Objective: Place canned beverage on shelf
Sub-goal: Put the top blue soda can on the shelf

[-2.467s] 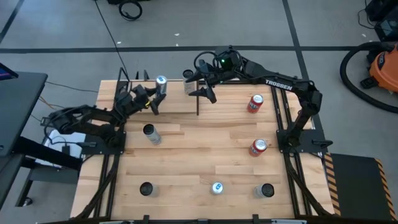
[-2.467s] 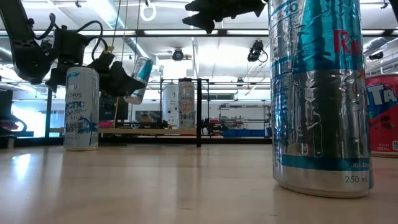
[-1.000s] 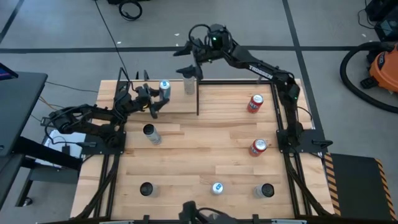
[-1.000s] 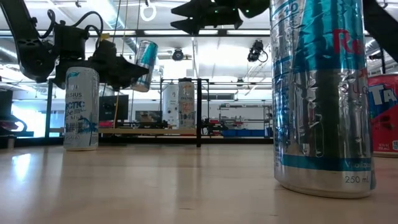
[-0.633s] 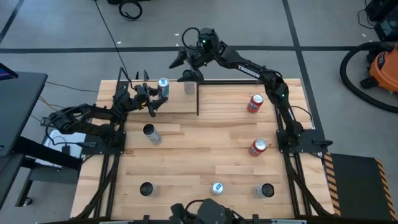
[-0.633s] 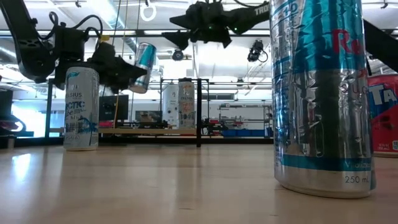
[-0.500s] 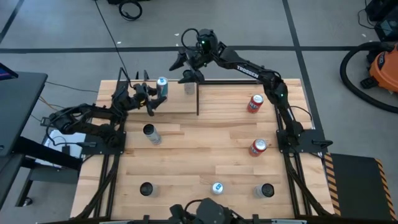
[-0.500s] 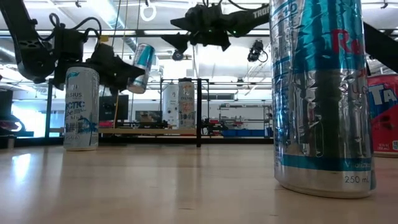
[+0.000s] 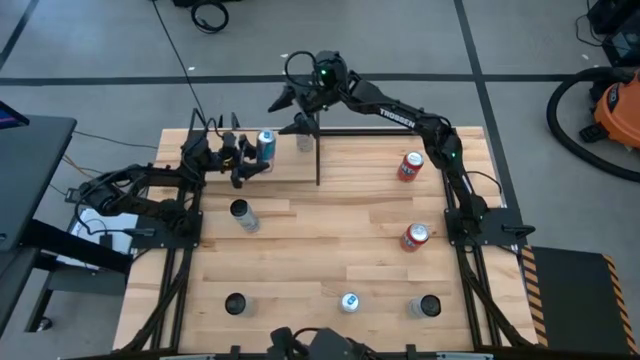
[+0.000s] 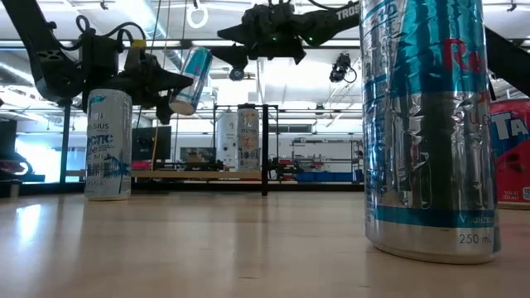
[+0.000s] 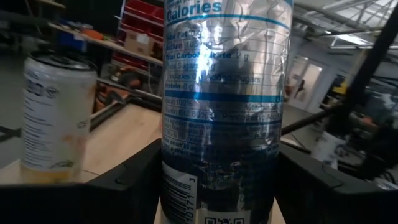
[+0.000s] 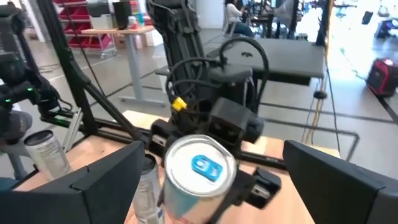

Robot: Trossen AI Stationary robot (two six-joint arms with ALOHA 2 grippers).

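Observation:
My left gripper [image 9: 248, 160] is shut on a silver and blue can [image 9: 265, 142], which I hold in the air above the shelf [image 9: 285, 170]. The shelf is a pale wood panel with black rods at the table's far left. The can fills the left wrist view [image 11: 224, 106] and shows tilted in the low view [image 10: 191, 68]. A pale can [image 9: 303, 140] stands on its base on the shelf near its far right corner. My right gripper [image 9: 292, 108] hangs open and empty above that can, high in the low view [image 10: 263, 37]. My left gripper pinches the can's lower body [image 11: 217, 180] between its two fingers [image 11: 127, 180], one on each side. The fingers come about level from the table's left. The can is lifted clear of the shelf and tilted, its top [image 12: 199, 165] leaning away from the gripper.
A white and blue can [image 9: 241, 213] stands near the shelf's front. Two red cans [image 9: 411, 165] [image 9: 415, 236] stand on the right. Three more cans stand along the near edge [image 9: 348, 301], one looming large in the low view [image 10: 422, 124]. An upright black rod [image 9: 318, 160] marks the shelf's right side.
My left gripper has risen a little with the can, which now tilts more, still clear of the shelf. My right gripper has swung along the far edge toward the table's left and come lower, staying open.

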